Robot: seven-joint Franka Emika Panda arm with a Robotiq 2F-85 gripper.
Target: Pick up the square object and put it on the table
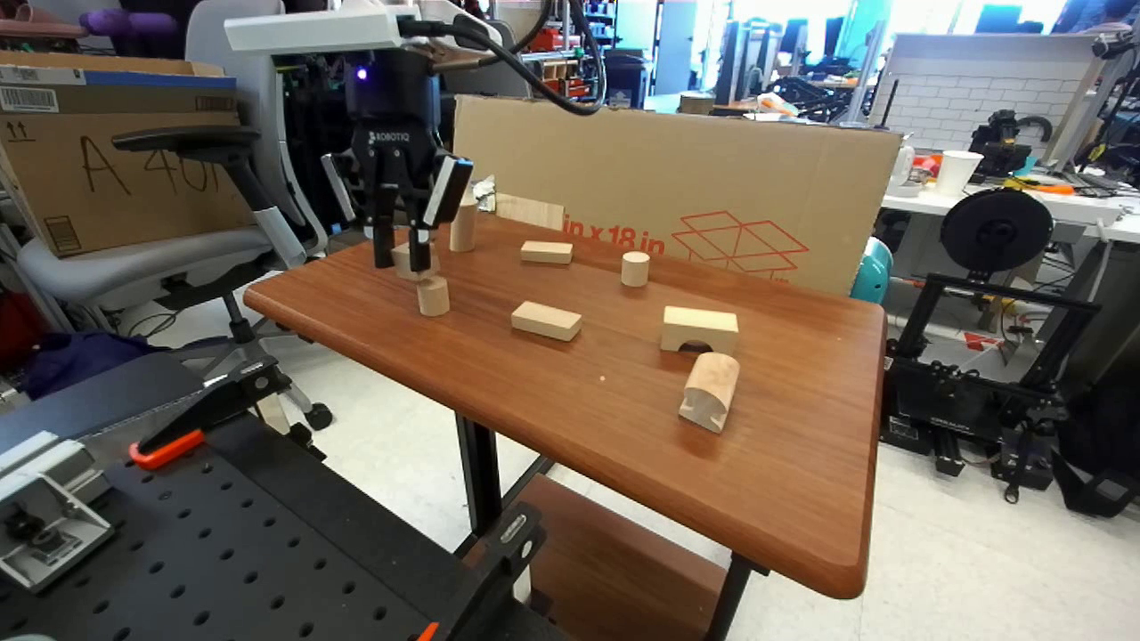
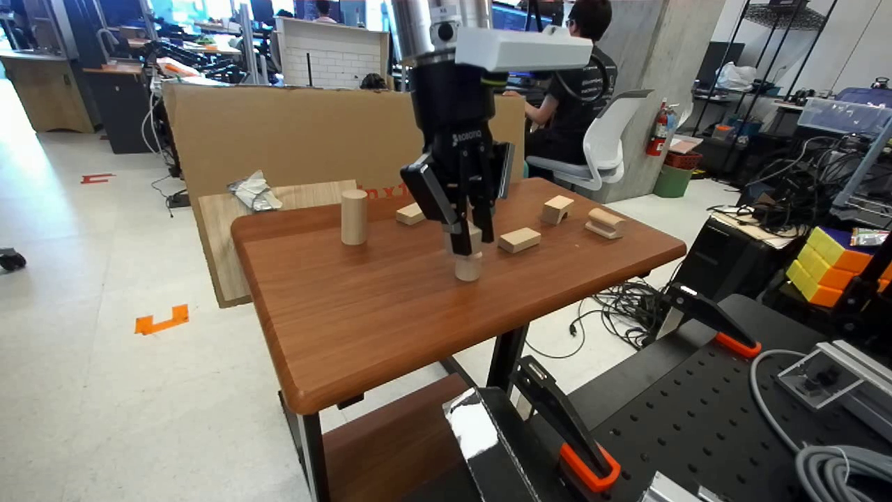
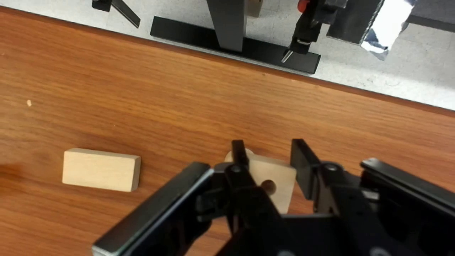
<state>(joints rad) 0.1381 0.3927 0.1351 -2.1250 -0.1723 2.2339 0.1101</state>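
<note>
The square object is a small pale wood block with a round hole, seen in both exterior views (image 1: 402, 260) (image 2: 476, 240) and the wrist view (image 3: 282, 177). It is at the top of a short round cylinder (image 1: 434, 298); I cannot tell whether it rests on it or hangs just above. My gripper (image 3: 268, 144) points down with its fingers partly closed, one on each side of the block. The block sits slightly turned between them, one corner at the right finger; the left finger hides its left edge. Firm contact is not clear. The reddish-brown table (image 1: 802, 463) lies below.
Flat rectangular blocks (image 1: 546, 322) (image 1: 546, 253), a tall cylinder (image 2: 353, 217), another short cylinder (image 1: 635, 269), an arch block (image 1: 699, 328) and a rounded block (image 1: 710, 392) stand on the table. A cardboard sheet (image 1: 641, 169) rises behind it. A black perforated bench (image 1: 232, 534) stands in front.
</note>
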